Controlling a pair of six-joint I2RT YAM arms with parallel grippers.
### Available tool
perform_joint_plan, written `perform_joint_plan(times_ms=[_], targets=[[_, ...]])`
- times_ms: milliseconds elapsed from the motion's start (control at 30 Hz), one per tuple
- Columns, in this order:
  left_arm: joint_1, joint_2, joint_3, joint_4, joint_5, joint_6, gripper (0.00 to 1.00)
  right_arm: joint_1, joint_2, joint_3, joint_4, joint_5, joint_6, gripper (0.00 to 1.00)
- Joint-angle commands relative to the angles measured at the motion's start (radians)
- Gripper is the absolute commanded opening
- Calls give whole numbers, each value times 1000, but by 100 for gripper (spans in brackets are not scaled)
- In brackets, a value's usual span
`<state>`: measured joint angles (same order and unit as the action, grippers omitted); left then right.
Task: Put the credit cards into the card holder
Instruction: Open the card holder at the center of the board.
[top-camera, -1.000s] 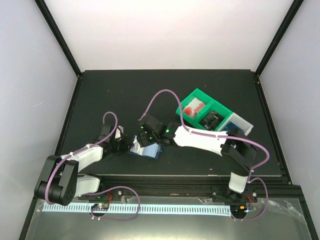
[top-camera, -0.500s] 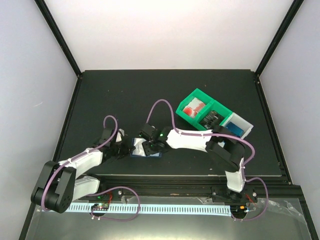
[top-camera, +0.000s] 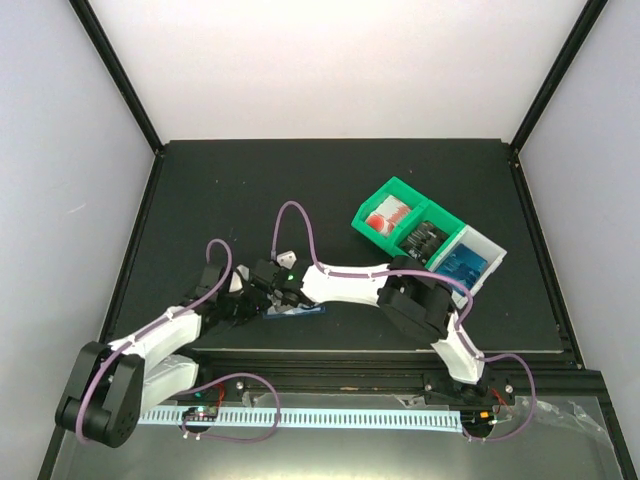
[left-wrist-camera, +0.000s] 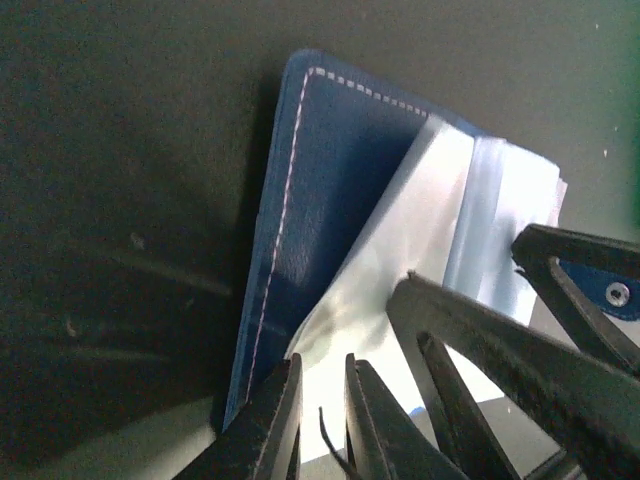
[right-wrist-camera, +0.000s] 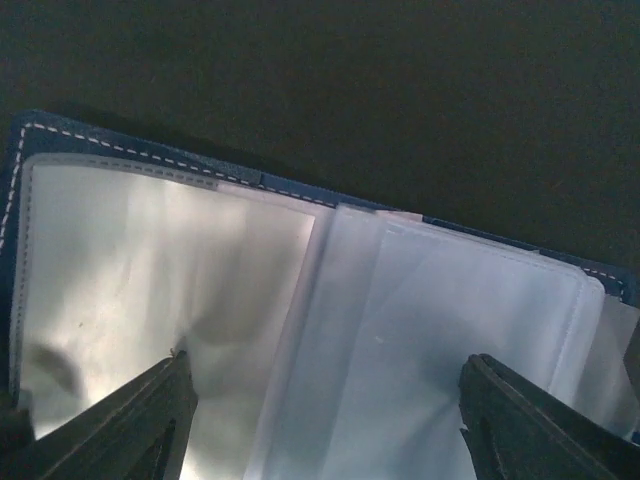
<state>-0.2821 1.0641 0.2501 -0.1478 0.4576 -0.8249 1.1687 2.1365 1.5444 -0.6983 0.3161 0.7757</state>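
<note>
Now the dark navy folding card holder (left-wrist-camera: 320, 200) lies open near the worktop's front edge, with the left gripper (left-wrist-camera: 320, 366) nearly closed on its clear sleeve (left-wrist-camera: 400, 250) and the right gripper (right-wrist-camera: 325, 362) wide and empty above the pockets (right-wrist-camera: 450, 330). Opening a pocket seems to be the step in hand. Next, a blue plastic credit card (top-camera: 460, 263), apparently in the white bin (top-camera: 487, 246) toward the right edge, must be fetched.

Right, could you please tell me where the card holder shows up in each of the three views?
Top external: card holder is a small blue patch low, left of centre, near the table front edge.
Left wrist: card holder fills the middle, clear sleeves on its right.
Right wrist: card holder lies open across the lower frame.
Shared landmark: white stitching along its navy edge, in both wrist views.
</note>
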Motion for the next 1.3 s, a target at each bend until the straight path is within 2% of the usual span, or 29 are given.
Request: perform_joint_plan(times_ms=[0, 200, 367, 567, 767, 900, 1067, 1267], targets=[[-6, -63, 17, -81, 58, 12, 16, 2, 55, -14, -73, 81, 27, 77], [-6, -156, -2, 86, 124, -43, 16, 2, -3, -72, 20, 48, -3, 79], [-5, -46, 11, 170, 116, 1, 15, 0, -31, -84, 60, 2, -15, 71], [-3, 156, 72, 169, 110, 72, 13, -4, -101, -148, 148, -52, -24, 67], [-3, 211, 93, 68, 21, 116, 12, -39, -248, -190, 187, -66, -94, 68], [-4, 249, 107, 48, 36, 144, 12, -123, -420, -247, 207, -136, -249, 70], [-5, 252, 141, 7, 49, 173, 16, -333, -632, -374, 227, -283, -450, 71], [-5, 227, 163, -46, 28, 193, 24, -581, -717, -396, 159, -326, -641, 71]])
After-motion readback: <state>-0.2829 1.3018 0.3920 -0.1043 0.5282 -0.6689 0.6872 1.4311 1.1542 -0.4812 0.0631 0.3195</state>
